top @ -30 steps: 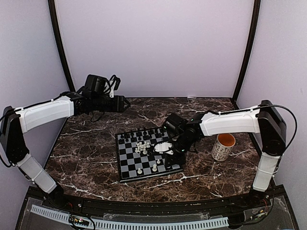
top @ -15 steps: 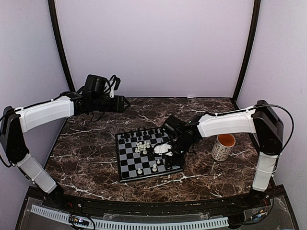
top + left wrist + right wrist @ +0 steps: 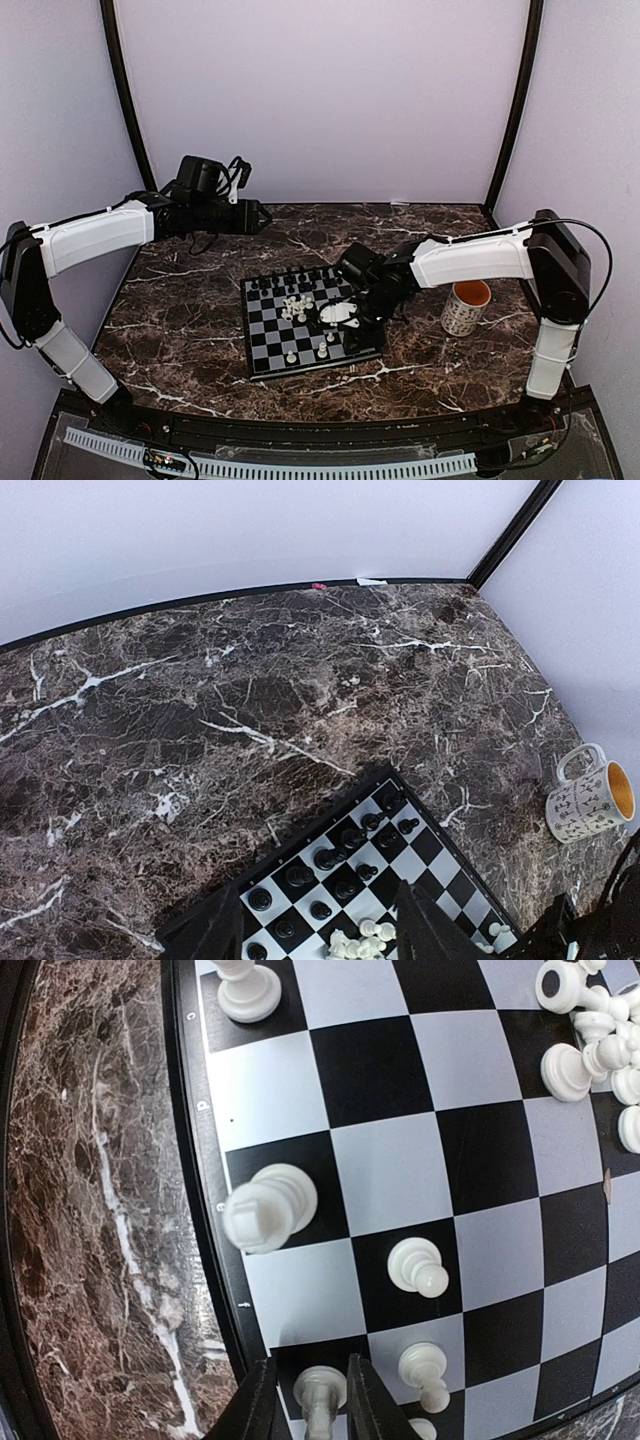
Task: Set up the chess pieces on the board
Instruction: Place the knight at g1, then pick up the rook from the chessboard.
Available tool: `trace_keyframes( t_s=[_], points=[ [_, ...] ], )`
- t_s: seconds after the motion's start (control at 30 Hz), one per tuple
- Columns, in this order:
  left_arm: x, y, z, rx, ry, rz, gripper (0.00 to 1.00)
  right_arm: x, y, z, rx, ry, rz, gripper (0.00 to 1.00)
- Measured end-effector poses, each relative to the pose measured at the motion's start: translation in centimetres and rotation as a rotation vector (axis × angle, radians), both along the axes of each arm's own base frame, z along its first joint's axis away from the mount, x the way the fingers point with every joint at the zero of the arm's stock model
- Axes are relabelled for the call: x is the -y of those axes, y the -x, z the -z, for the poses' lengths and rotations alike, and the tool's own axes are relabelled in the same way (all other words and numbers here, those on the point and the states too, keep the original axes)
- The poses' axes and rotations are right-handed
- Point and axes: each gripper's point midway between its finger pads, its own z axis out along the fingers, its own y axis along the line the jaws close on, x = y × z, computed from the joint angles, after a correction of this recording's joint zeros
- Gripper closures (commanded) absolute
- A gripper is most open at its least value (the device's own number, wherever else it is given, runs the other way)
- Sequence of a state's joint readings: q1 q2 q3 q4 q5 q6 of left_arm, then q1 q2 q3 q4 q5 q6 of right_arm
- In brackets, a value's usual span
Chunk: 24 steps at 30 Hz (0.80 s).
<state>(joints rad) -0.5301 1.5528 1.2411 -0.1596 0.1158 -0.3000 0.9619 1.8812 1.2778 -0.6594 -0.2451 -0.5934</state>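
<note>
The board (image 3: 265,345) lies mid-table. Black chess pieces (image 3: 340,855) stand along its far rows, and a heap of white ones (image 3: 297,305) lies near its middle. My right gripper (image 3: 345,315) hovers low over the board's right part. In the right wrist view it (image 3: 308,1363) is open a little, its fingers either side of a standing white piece (image 3: 322,1392) on an edge square, with a small gap on the left side. Other white pieces (image 3: 268,1205) stand along that edge. My left gripper (image 3: 262,216) is open and empty, held high behind the board (image 3: 440,865).
An orange-lined patterned mug (image 3: 466,306) stands to the right of the board, close to my right forearm. White pawns (image 3: 415,1265) stand one row in from the edge pieces. Walls close in the back and both sides of the marble table.
My right gripper's fingers have parted from the white piece, which stays standing on its edge square. The right gripper has moved slightly down. The left arm has not moved.
</note>
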Motion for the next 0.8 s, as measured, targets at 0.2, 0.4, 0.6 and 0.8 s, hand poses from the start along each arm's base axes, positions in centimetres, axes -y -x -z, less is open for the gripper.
trace_keyframes(
  t_s=[0.2,0.4,0.6,0.8],
  points=[
    [0.0,0.0,0.0,0.0,0.0,0.0,0.45,-0.3,-0.1,-1.7,0.001,-0.002,-0.002,0.67],
    [0.0,0.0,0.0,0.0,0.0,0.0,0.46,-2.0,-1.8,-5.5,0.057,-0.073,0.015,0.66],
    [0.0,0.0,0.0,0.0,0.0,0.0,0.46,-3.6,-5.2,-7.1,0.102,-0.124,0.094,0.66],
    [-0.1,-0.1,0.0,0.0,0.0,-0.003,0.46,-5.7,-8.8,-5.3,0.104,-0.131,0.162,0.55]
  ],
)
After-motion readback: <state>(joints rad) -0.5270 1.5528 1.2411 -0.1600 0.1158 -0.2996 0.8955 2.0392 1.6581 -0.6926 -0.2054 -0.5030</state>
